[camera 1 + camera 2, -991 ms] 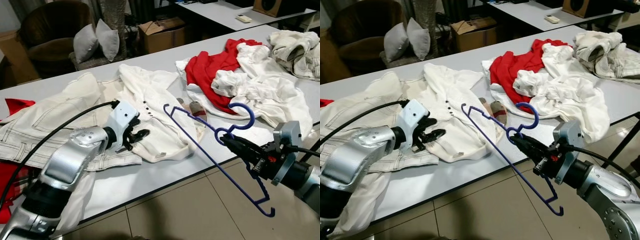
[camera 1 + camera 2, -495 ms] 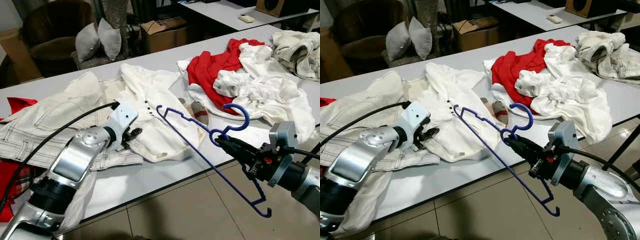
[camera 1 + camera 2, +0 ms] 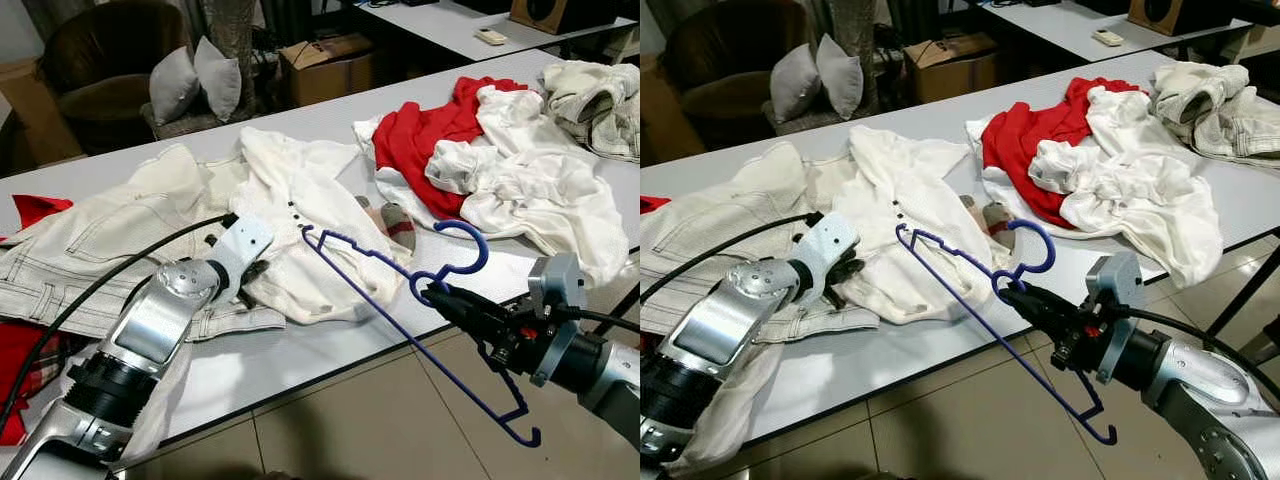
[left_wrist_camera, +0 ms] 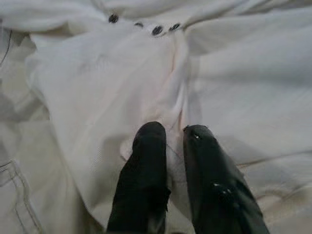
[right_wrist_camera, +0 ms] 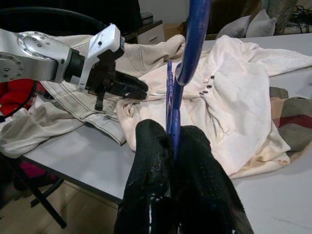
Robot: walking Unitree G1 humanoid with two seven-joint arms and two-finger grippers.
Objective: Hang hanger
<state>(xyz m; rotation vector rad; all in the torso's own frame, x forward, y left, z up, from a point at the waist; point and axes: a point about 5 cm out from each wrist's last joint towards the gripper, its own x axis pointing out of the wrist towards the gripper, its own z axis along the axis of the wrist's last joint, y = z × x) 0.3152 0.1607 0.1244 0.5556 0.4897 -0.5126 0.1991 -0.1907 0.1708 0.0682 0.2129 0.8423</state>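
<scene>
The right gripper [image 3: 437, 294] was clamped on the blue hanger [image 3: 400, 325] at its neck, holding it tilted over the counter [image 3: 300, 345] edge; the left gripper [image 4: 170, 141] was open just over the white shirt [image 3: 300, 215] lying on the counter.
</scene>
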